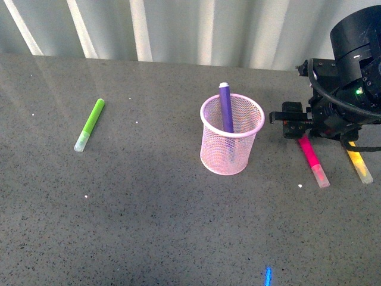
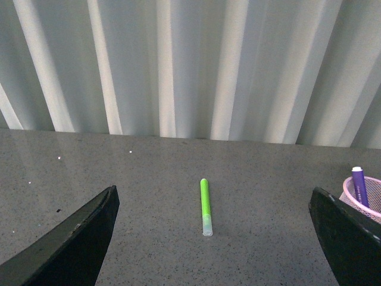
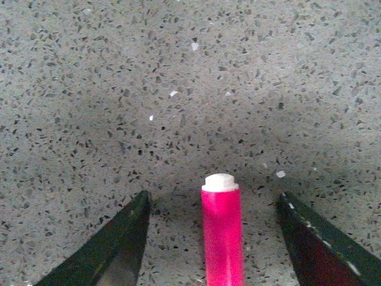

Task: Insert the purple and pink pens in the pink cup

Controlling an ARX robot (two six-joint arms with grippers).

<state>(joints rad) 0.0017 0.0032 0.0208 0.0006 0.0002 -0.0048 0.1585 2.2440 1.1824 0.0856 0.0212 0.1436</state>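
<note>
Front: purple pen point(image 1: 226, 107) is standing in the pink cup point(image 1: 223, 158) mid-bench. The pink pen point(image 1: 313, 161) lies near the right edge, with the right gripper point(image 1: 293, 122) over its far end. Left wrist: left gripper point(image 2: 212, 190) gaping wide, lime marker point(image 2: 205, 202) beyond it. Right wrist: jaws spread, straddling the pink pen without touching.

The purple pen point(image 1: 225, 107) leans inside the pink mesh cup point(image 1: 214, 156) — pink pen point(image 1: 310, 156) lies flat rightward.

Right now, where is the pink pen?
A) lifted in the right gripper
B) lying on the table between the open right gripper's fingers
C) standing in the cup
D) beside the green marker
B: the right wrist view shows the pink pen flat on the table, with gaps on both sides inside the open right gripper. Only the purple pen stands in the cup.
</note>
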